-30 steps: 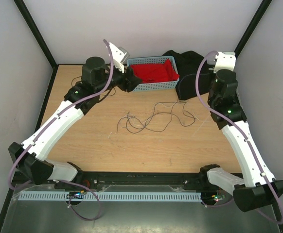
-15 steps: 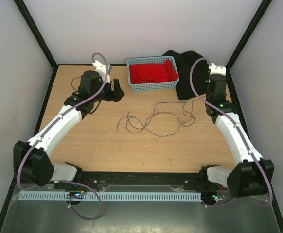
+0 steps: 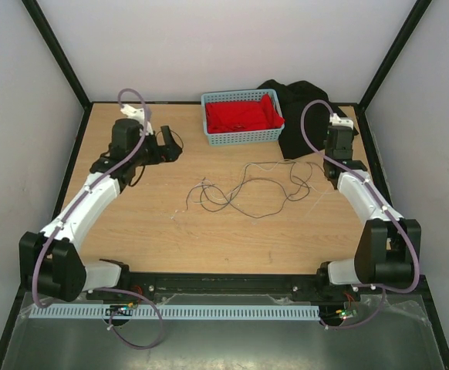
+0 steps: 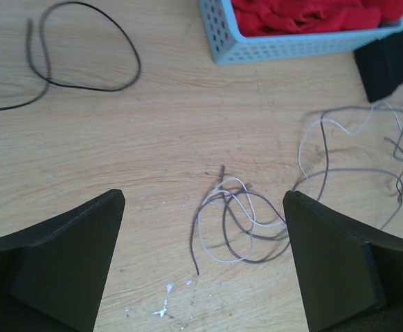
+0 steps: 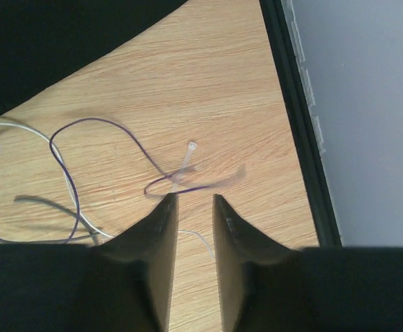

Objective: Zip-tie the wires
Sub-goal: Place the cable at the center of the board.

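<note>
The wires [image 3: 248,185] lie as thin dark and pale loops on the middle of the wooden table. They also show ahead of my left gripper in the left wrist view [image 4: 239,221]. My left gripper [image 3: 170,145] is wide open and empty, well above the table left of the wires [image 4: 203,198]. My right gripper [image 3: 339,148] is at the far right; its jaws stand a narrow gap apart with nothing between them [image 5: 192,202]. A pale zip tie [image 5: 186,160] lies just ahead of its fingertips, crossed by a thin purple-dark wire loop [image 5: 118,138].
A blue basket [image 3: 240,137] with red cloth stands at the back centre. A black cloth [image 3: 298,116] lies to its right. A separate dark wire loop [image 4: 84,48] lies at the back left. The black frame edge [image 5: 295,117] runs close on the right.
My left gripper has moved left and down, away from the basket. My right arm has folded back and lowered, bringing its gripper down near the table at the far right.
</note>
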You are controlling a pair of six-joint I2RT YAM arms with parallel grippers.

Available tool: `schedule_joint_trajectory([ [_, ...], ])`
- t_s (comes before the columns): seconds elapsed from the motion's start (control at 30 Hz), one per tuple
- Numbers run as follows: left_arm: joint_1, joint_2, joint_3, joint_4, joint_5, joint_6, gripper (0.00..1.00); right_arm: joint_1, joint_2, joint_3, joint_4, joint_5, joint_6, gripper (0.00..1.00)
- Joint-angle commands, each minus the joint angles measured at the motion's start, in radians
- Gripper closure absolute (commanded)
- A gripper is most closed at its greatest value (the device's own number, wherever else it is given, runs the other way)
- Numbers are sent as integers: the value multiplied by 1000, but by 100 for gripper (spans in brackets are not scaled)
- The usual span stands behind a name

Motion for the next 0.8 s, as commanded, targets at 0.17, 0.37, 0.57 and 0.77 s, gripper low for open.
schedule_joint_trajectory([
  [0.17, 140, -72, 55, 30, -81, -28, 1, -19, -51, 56, -14, -83, 13, 27],
  [0.37, 289, 84, 227, -63, -10, -83, 1, -18, -106, 25, 66, -374, 49, 14],
  [0.57, 335, 359, 453, -171, -2, -31, 5, -19, -101, -43, 151, -426, 60, 12],
  [0.77, 314, 629, 618, -190, 43, 10, 14, -19, -78, -48, 167, -439, 67, 12],
])
